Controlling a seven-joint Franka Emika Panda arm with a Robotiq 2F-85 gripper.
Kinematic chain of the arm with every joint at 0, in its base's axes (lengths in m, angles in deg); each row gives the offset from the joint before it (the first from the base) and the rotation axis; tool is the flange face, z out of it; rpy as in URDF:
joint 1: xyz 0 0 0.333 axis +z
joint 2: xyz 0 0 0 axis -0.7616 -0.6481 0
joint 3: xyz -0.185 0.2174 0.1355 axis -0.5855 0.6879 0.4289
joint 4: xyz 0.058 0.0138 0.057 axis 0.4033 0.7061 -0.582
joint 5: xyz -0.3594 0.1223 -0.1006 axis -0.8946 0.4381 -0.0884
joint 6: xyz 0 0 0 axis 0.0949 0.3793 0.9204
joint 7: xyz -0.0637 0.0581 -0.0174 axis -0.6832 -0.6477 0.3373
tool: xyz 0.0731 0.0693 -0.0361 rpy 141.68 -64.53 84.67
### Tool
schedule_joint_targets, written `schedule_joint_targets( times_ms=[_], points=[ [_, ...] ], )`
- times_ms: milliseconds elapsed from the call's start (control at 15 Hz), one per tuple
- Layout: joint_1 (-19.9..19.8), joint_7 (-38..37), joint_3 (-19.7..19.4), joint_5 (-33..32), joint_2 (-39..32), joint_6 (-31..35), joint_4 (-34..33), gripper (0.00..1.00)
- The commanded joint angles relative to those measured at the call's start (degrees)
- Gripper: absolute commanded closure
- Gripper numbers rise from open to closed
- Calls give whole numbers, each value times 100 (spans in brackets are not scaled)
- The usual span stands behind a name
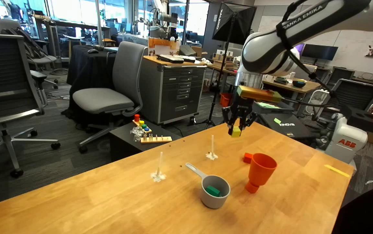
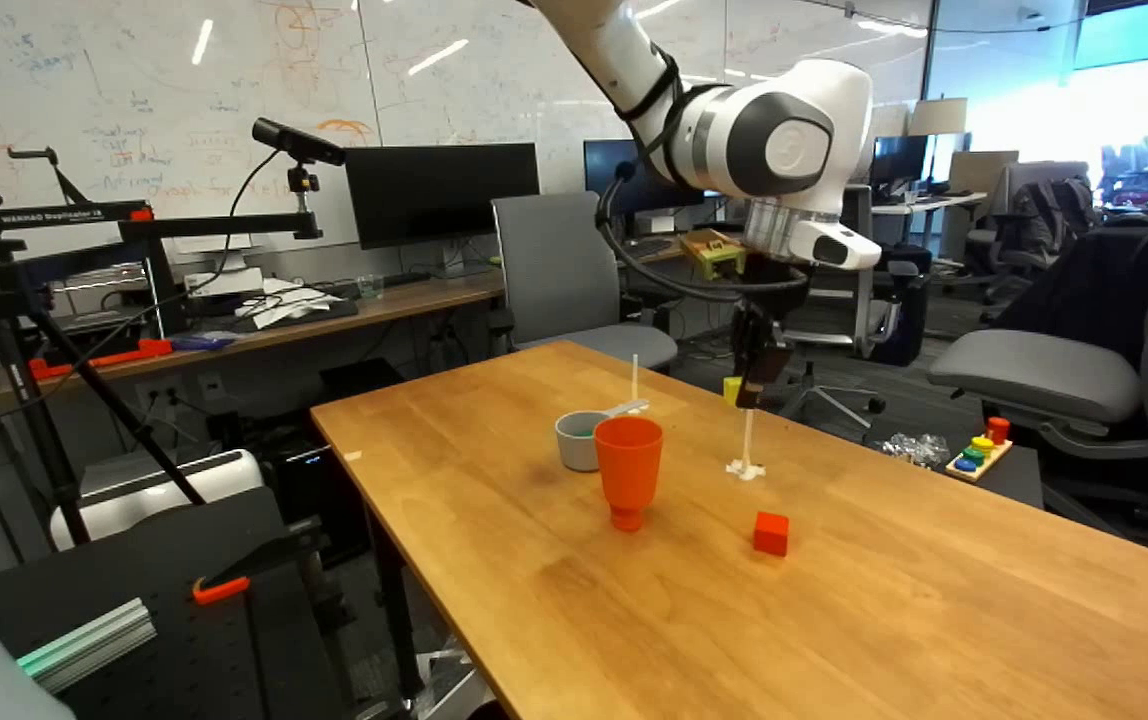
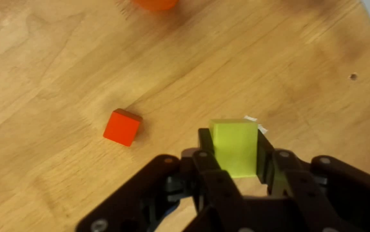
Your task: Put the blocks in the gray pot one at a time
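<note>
Your wooden table (image 1: 108,195) and beyond
You have a red-orange cup (image 1: 260,174) and two thin pegs (image 1: 212,145) upright on it; around it you see a gray chair (image 1: 126,74), drawer cabinet (image 1: 176,97) and softbox (image 1: 241,26).

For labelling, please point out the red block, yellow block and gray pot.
Red block (image 3: 121,129), wrist view: top face.
Yellow block (image 3: 235,149), wrist view: camera-facing side.
Gray pot (image 1: 213,202), in an exterior view: outer wall.

- The small yellow cube (image 3: 235,148) was lime-tinged.
- The boxy green block (image 1: 212,191) was dark.
- The small red cube (image 3: 122,128) leaned orange.
- The round gray pot (image 1: 212,202) was plain.
- The honey-brown wooden tabletop (image 1: 108,195) showed streaks.
</note>
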Motion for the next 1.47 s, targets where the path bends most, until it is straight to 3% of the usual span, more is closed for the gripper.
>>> schedule_joint_targets(
  times_ms=[0, 467, 933, 1000, 1133, 1400],
  points=[
    [30, 265, 273, 202, 547, 35, 493, 90],
    [476, 223, 609, 132, 316, -134, 642, 89],
    [1036, 59, 581, -85, -139, -278, 558, 87],
    [1076, 19, 572, -102, -191, -332, 528, 42],
    [1147, 21, 540, -186, -229, -318, 539, 34],
    [1217, -58, 328, -542, -55, -209, 653, 3]
  ],
)
